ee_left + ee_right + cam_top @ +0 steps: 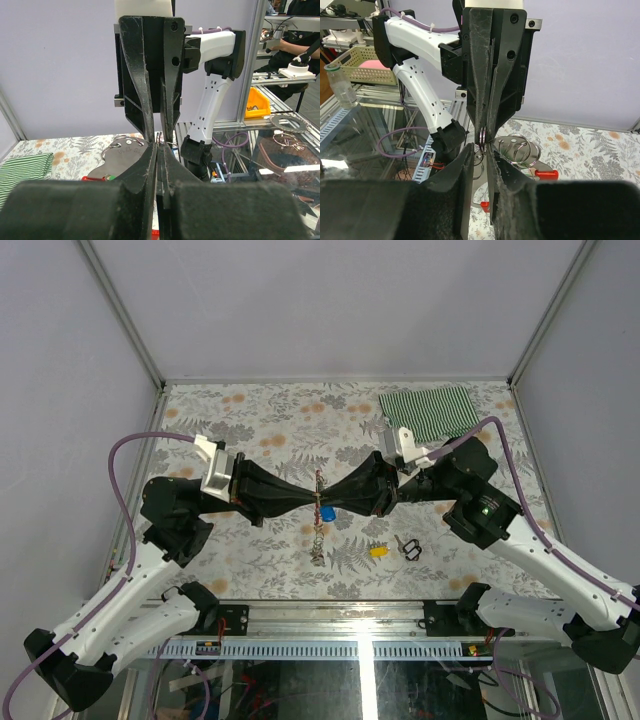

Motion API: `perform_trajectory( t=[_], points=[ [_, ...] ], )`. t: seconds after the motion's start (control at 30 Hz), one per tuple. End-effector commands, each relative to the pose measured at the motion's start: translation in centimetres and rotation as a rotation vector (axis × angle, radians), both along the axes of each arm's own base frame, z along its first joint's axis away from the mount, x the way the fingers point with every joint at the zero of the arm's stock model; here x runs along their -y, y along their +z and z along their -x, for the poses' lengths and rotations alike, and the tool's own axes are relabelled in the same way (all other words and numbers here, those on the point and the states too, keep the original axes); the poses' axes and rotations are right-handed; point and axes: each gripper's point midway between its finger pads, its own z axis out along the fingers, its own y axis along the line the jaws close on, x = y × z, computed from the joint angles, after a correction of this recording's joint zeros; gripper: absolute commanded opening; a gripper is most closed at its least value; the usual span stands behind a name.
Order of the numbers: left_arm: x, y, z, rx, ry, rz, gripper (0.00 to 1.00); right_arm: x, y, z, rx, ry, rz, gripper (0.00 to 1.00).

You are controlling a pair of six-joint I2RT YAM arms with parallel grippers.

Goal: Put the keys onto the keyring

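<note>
At the middle of the flowered worktop [260, 430], seen from above, the keyring [318, 538] sits between two black tools that meet tip to tip. Its red clip and short silver chain run in a thin line toward the near edge. A blue key [328, 512] sits right against that line, just beside the tip of the right tool [338, 504].

The left tool [306, 504] reaches in from the left. In its own wrist camera its two fingers are pressed fully together, with a thin metal loop of the keyring pinched at their tips.

The right tool's wrist camera shows its fingers close together with a narrow gap. A thin metal ring sits in that gap, but I cannot tell whether the fingers grip it.

Nearer the right arm, a yellow key [378, 551] lies on the worktop, apart from the keyring. A small black loop [411, 549] lies just beside it. A green striped cloth [430, 410] lies in the far right corner.
</note>
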Motion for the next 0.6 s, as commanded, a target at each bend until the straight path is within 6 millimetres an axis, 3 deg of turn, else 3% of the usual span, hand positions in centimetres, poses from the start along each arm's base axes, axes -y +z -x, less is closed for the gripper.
perform_trajectory(
  t=[0.0, 0.17, 0.27, 0.33, 0.43, 0.57],
  points=[
    [-0.7, 2.8, 0.6, 0.078, 0.023, 0.064, 0.00, 0.0, 1.4, 0.3, 0.037, 0.023, -0.044, 0.20],
    [-0.7, 2.9, 0.4, 0.076, 0.036, 0.068, 0.00, 0.0, 1.6, 0.3, 0.041, 0.021, -0.046, 0.00],
    [-0.7, 2.7, 0.3, 0.070, 0.044, 0.056, 0.01, 0.3, 1.9, 0.0, 0.056, -0.005, -0.024, 0.00],
    [-0.6, 2.4, 0.1, 0.070, 0.050, 0.037, 0.10, 0.7, 2.1, -0.2, 0.065, -0.035, 0.004, 0.00],
    [-0.6, 1.6, -0.3, 0.068, 0.070, 0.000, 0.23, 1.3, 1.1, -0.9, 0.063, -0.094, 0.096, 0.00],
    [-0.5, 0.5, -1.0, 0.067, 0.113, -0.052, 0.28, 2.3, -0.4, -1.9, 0.069, -0.162, 0.216, 0.00]
  ],
)
